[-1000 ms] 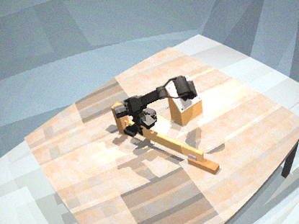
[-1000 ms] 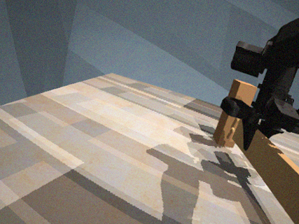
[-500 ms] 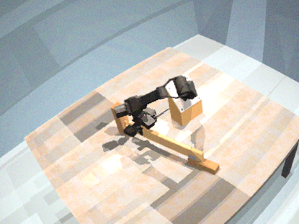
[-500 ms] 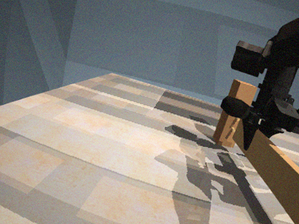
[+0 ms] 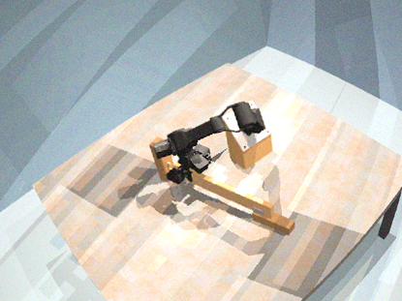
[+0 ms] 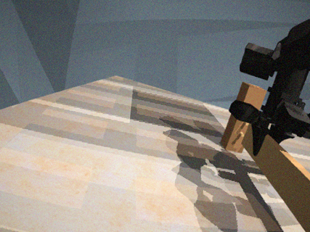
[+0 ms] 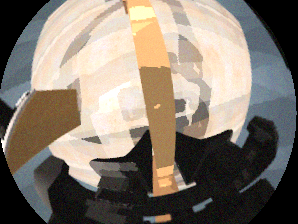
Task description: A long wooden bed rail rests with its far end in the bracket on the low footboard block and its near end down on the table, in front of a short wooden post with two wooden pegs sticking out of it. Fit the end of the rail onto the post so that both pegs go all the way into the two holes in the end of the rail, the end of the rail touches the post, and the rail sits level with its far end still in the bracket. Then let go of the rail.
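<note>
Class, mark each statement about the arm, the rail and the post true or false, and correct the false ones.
1. The hand grips the bed rail near the wooden post. True.
2. The post lies flat. False: it stands upright.
3. The rail's post-side end lies on the table. False: it is held above it.
4. The rail's other end is at the footboard block. True.
5. Both pegs are completely inside the rail. False: pegwork still shows on the post.

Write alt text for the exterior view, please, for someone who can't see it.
A black robot gripper grips a long wooden rail near its end, beside a short upright wooden post, above a wood-patterned table crossed by dark shadows.
</note>
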Robot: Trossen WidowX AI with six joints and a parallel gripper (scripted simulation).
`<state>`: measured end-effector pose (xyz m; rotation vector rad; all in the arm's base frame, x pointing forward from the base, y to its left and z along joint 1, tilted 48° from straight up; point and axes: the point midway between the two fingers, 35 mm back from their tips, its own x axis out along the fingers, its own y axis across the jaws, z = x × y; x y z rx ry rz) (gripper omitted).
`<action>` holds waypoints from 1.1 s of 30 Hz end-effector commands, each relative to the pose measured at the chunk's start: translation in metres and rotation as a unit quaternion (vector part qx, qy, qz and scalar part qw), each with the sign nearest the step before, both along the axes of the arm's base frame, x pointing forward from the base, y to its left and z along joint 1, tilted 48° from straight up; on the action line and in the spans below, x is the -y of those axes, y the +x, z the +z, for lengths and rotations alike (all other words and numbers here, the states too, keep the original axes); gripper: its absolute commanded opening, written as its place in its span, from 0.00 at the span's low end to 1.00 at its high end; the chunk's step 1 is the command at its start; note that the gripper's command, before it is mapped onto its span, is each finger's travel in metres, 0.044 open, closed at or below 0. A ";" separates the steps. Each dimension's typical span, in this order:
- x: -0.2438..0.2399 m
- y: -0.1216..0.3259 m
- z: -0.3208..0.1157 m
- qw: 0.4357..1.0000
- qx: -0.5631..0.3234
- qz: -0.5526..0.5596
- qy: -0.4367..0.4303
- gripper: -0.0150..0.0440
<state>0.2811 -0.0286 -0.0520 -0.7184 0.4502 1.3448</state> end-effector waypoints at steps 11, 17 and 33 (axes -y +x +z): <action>0.005 0.001 -0.002 1.000 0.002 -0.001 -0.002 0.25; 0.007 0.002 -0.002 1.000 0.002 -0.001 -0.002 0.25; 0.010 0.003 -0.005 1.000 0.002 -0.001 -0.002 0.25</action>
